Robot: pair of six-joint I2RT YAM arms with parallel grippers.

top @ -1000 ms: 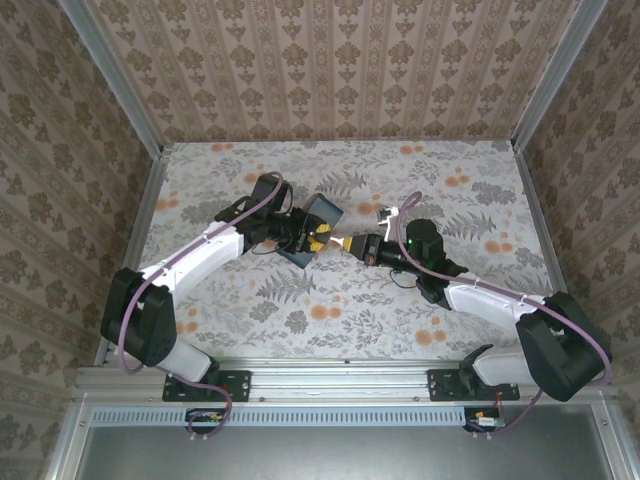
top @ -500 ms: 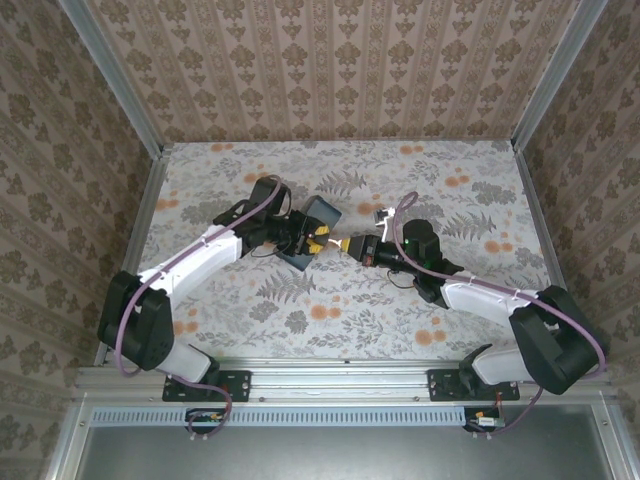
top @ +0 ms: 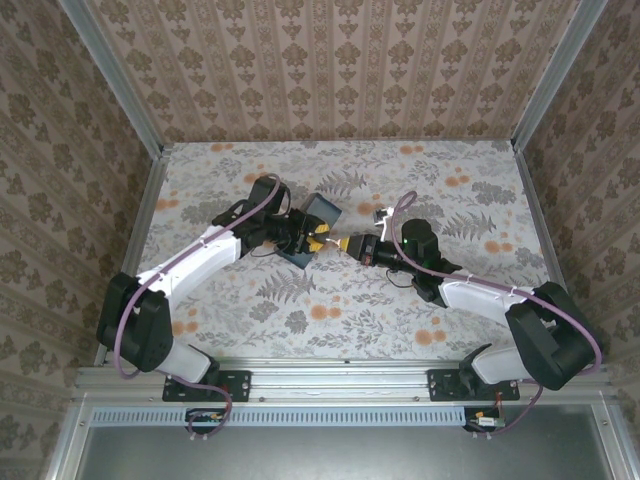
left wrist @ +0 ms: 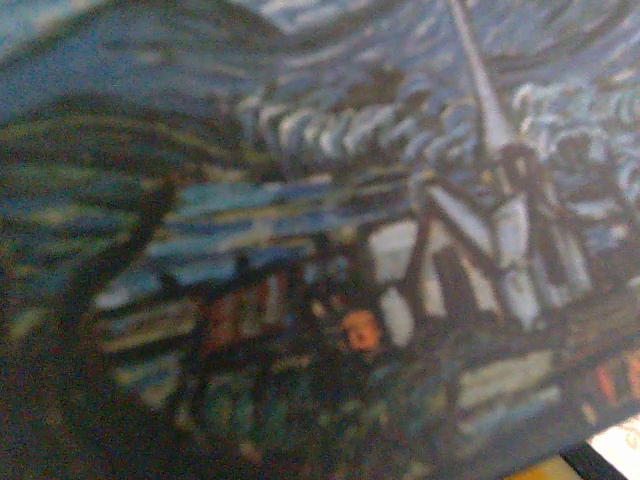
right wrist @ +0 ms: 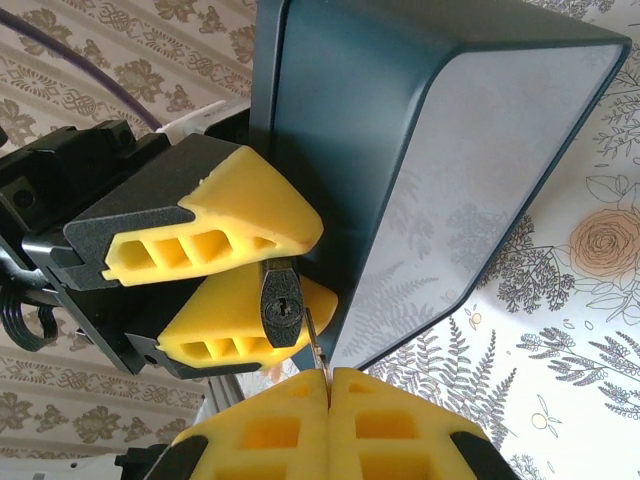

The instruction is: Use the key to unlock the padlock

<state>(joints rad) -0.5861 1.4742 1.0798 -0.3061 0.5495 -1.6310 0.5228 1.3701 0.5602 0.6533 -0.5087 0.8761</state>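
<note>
The padlock (right wrist: 282,308) is a tiny dark block with its keyhole facing the right wrist camera. My left gripper (right wrist: 275,275) is shut on it, one yellow finger (right wrist: 230,225) above and one below. My right gripper (right wrist: 328,372) is shut on the key (right wrist: 316,345). The key's thin blade points up, and its tip lies against the padlock's right edge, beside the keyhole rather than in it. In the top view, the left gripper (top: 312,240) and the right gripper (top: 345,245) meet tip to tip at mid-table. The shackle is hidden.
A dark-blue box (right wrist: 400,150) stands right behind the padlock, and its swirl-painted face (left wrist: 320,200) is blurred and very close in the left wrist view. The box (top: 320,212) sits just beyond the grippers on the floral table (top: 400,320). Patterned walls enclose three sides.
The right arm has edged slightly left toward the left gripper. Both grips are unchanged and the left arm holds still.
</note>
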